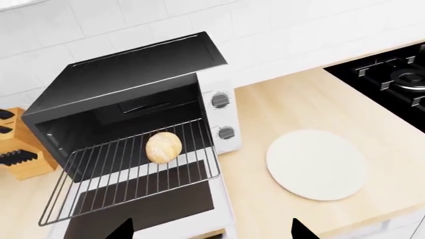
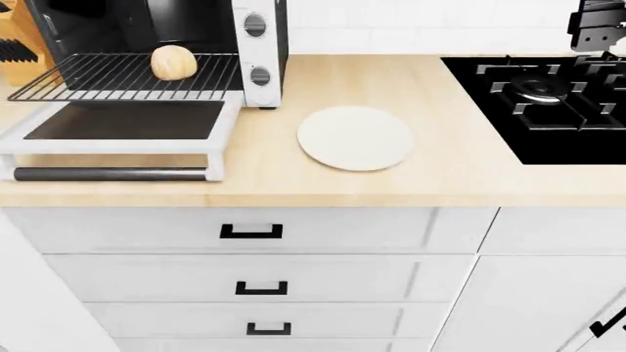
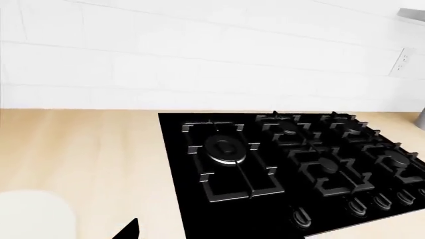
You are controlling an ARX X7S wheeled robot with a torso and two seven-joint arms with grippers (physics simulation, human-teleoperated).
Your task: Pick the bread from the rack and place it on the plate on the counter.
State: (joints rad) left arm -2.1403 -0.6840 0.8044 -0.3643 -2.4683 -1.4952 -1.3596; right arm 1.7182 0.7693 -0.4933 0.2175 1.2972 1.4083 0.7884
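The bread (image 1: 163,147) is a small golden-brown roll lying on the dark wire rack (image 1: 99,184), which is pulled out of the white-and-black toaster oven (image 1: 222,117). In the head view the bread (image 2: 173,62) lies on the rack (image 2: 98,77) at the far left. The off-white plate (image 2: 355,137) lies bare on the beige counter (image 2: 293,183), to the right of the oven; it also shows in the left wrist view (image 1: 317,164). My left gripper (image 1: 212,234) is open and empty, above the oven door's front edge. My right gripper (image 3: 212,234) is open and empty, near the stove's edge.
The oven's glass door (image 2: 117,121) lies open flat over the counter's front. A black stove top (image 2: 547,103) with burner grates fills the right side. A wooden knife block (image 1: 17,149) stands beside the oven. A dark part of my right arm (image 2: 597,26) shows at the far right.
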